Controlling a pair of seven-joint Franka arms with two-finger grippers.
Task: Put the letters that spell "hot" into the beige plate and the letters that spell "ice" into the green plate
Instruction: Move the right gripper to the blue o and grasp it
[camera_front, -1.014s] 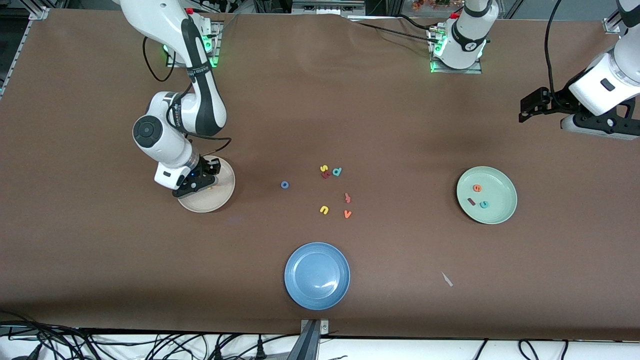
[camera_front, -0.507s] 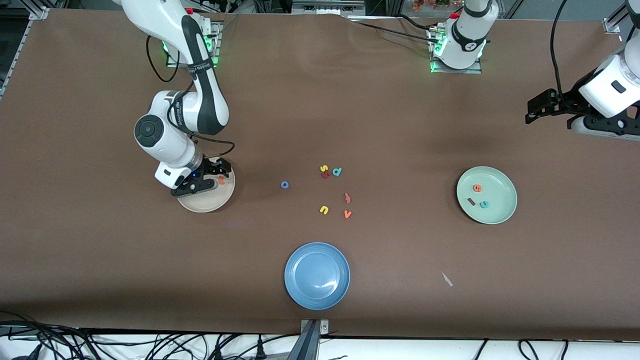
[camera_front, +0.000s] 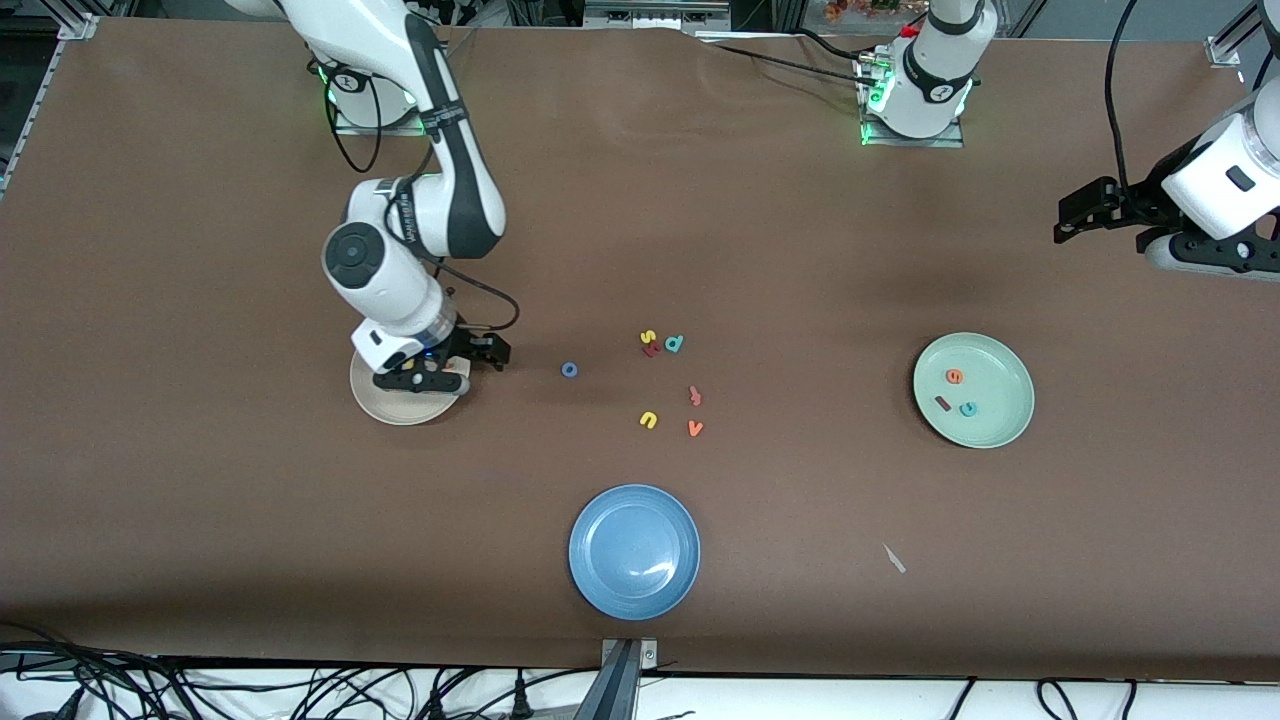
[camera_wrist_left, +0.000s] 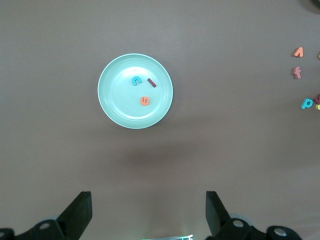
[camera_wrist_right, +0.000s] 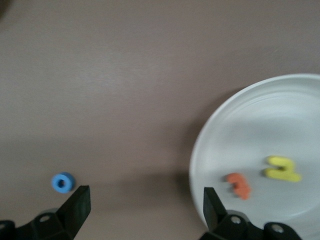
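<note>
The right gripper (camera_front: 478, 362) has just let go of the orange t (camera_wrist_right: 239, 184). It now hangs wide open and empty over the beige plate's (camera_front: 385, 405) edge, moving toward the blue o (camera_front: 569, 369) mid-table.

The right wrist view shows t beside the yellow h (camera_wrist_right: 283, 168); the front view hides them.

The left gripper (camera_wrist_left: 149, 215) waits open and empty, high over the table's left-arm end, the green plate (camera_front: 1005, 420) complete.
</note>
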